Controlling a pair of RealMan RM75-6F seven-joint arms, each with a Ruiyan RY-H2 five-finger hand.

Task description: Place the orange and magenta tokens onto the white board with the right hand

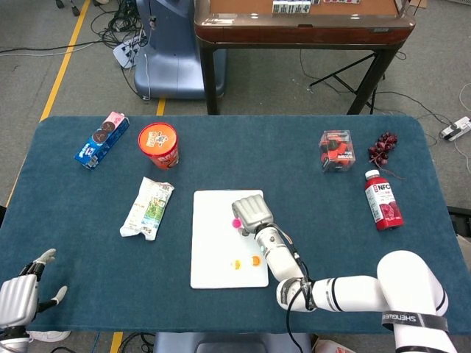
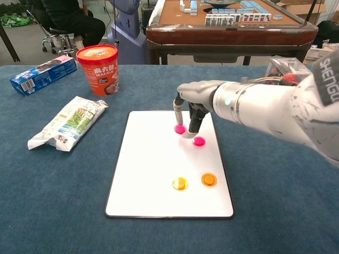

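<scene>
My silver-grey right hand point(image 2: 192, 103) pinches a magenta token point(image 2: 180, 129); white board point(image 2: 153, 174) carries one magenta point(image 2: 199, 141), two orange tokens point(image 2: 180, 183).

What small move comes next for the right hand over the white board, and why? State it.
Probably lower a little and let go. The right hand pinches a round magenta token just above the flat white board, beside another magenta token already lying there; two round orange tokens lie nearer the front edge. The held token is over bare board, so releasing should place it.
</scene>
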